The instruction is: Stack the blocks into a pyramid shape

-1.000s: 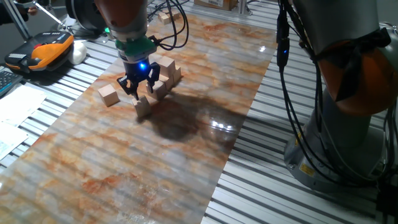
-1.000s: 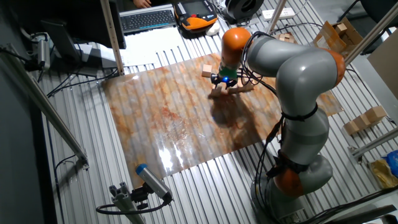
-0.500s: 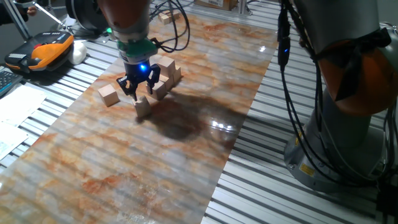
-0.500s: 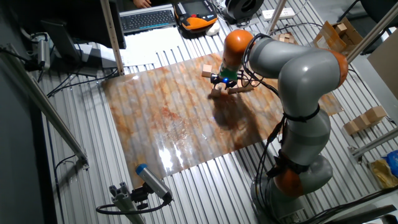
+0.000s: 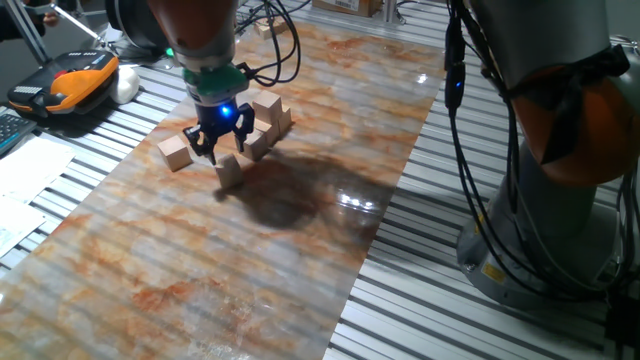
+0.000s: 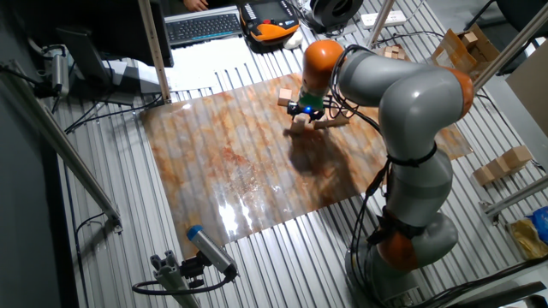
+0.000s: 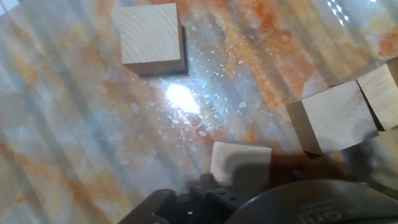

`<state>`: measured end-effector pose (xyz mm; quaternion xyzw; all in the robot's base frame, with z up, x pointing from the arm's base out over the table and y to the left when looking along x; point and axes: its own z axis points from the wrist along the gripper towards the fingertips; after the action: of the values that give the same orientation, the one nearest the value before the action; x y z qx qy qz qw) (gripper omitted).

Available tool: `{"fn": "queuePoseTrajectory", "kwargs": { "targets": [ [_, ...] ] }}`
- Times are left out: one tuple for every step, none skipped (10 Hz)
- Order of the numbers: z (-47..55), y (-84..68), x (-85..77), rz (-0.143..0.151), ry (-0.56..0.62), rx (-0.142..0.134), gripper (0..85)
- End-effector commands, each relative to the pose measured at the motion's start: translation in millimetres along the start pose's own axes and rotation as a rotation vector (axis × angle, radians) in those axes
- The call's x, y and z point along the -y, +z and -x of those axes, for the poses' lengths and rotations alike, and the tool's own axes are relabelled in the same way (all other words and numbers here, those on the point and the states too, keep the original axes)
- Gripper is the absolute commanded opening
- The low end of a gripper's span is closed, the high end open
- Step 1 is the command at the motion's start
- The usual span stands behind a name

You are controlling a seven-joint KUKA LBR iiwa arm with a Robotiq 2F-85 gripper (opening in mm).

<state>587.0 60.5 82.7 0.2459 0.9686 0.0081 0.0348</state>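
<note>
Several light tan wooden blocks lie on the marbled mat (image 5: 300, 250). One block (image 5: 176, 152) sits alone at the left, and one (image 5: 230, 171) sits just in front of my gripper. A cluster (image 5: 266, 118) stands behind and to the right, with one block on top of others. My gripper (image 5: 222, 142) hovers low over the mat among them, fingers spread, holding nothing. In the hand view the lone block (image 7: 151, 38) is at top left, the near block (image 7: 240, 163) at bottom centre, and the cluster (image 7: 336, 116) at right. In the other fixed view the gripper (image 6: 300, 113) is beside the cluster (image 6: 330, 122).
An orange and black device (image 5: 72, 82) and papers (image 5: 25, 175) lie off the mat at the left. The robot's base (image 5: 555, 200) stands at the right. A keyboard (image 6: 202, 26) is at the back, and cardboard boxes (image 6: 505, 162) lie on the slatted table at the right.
My gripper has shifted slightly to the left above the mat. The blocks have not moved.
</note>
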Motion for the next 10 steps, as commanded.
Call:
{"fn": "queuePoseTrajectory", "kwargs": {
  "targets": [
    [0.4, 1.1, -0.8, 0.0, 0.0, -0.002, 51.0],
    [0.3, 1.4, -1.4, -0.001, -0.002, -0.004, 51.0],
    [-0.4, 0.4, -2.3, -0.007, 0.011, -0.002, 51.0],
    [-1.2, 0.0, -3.5, -0.01, 0.017, 0.001, 68.0],
    [-1.5, 0.7, -5.2, -0.015, 0.026, 0.008, 68.0],
    [-1.3, 1.4, -5.8, -0.022, 0.027, 0.014, 68.0],
    [-0.9, 2.0, -6.0, -0.022, 0.027, 0.014, 68.0],
    [-0.2, 3.4, -6.5, -0.021, 0.026, 0.014, 68.0],
    [0.7, 5.7, -7.2, -0.023, 0.026, 0.013, 68.0],
    [1.5, 7.4, -7.7, -0.025, 0.029, 0.012, 68.0]
  ]
}}
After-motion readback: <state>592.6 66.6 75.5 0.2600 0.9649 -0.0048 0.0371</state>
